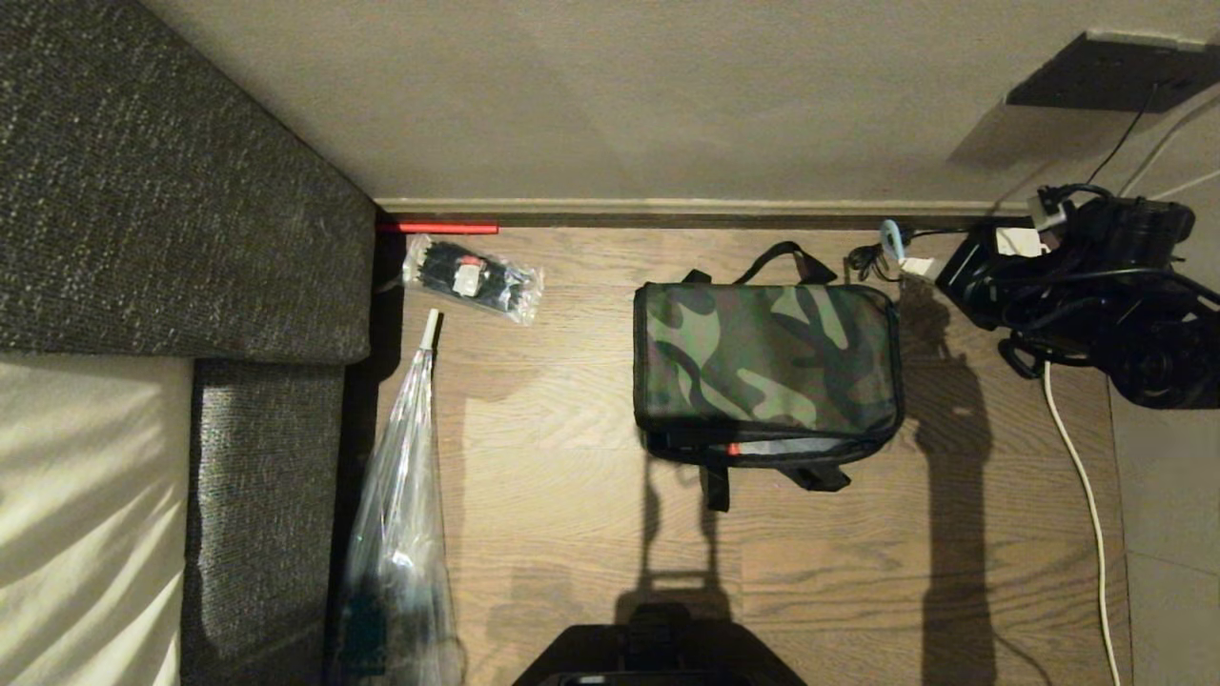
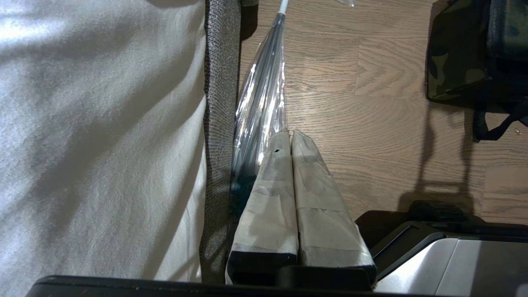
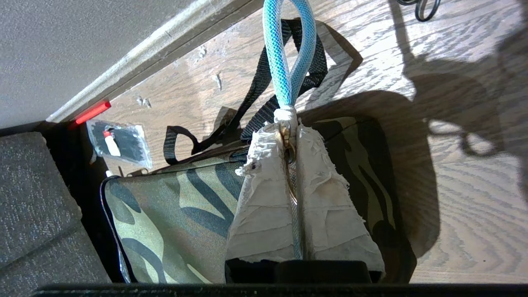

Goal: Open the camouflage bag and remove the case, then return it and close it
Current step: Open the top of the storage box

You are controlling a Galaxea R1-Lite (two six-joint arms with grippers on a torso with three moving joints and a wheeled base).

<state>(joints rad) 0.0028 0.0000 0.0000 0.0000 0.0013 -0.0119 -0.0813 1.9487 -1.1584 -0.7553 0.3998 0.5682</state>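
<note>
1. Wood-grain plank floor point(image 1: 572, 495) runs up to a pale wall with a dark skirting board; a dark grey woven sofa point(image 1: 172, 181) with a cream cushion fills the robot's left side.
2. Near the wall sits the boxy soft camouflage bag point(image 1: 767, 357), green, brown and black on its lid, black on its sides and straps. Its lid lies down over the body, with a thin pale gap and a small red spot showing along the near edge.
3. Over the bag's far right corner, the right pincer point(image 3: 292, 142) has its two white tape-wrapped fingers point(image 3: 264, 198) pressed together on a metal ring with a light-blue mesh cord loop point(image 3: 288, 53) knotted to it. The loop sticks out past the fingertips, the camouflage lid lies beneath them, and a black strap curls on the floor beyond.
4. Beside the sofa edge, the left pincer point(image 2: 291, 136) hangs with its taped fingers closed on nothing.
5. Just off its tips lies a folded clear plastic umbrella point(image 2: 264, 107); the bag is well apart on the far side.
6. Near the skirting lie a clear packet of black items point(image 1: 472, 276) and a red strip point(image 1: 448, 228).
</note>
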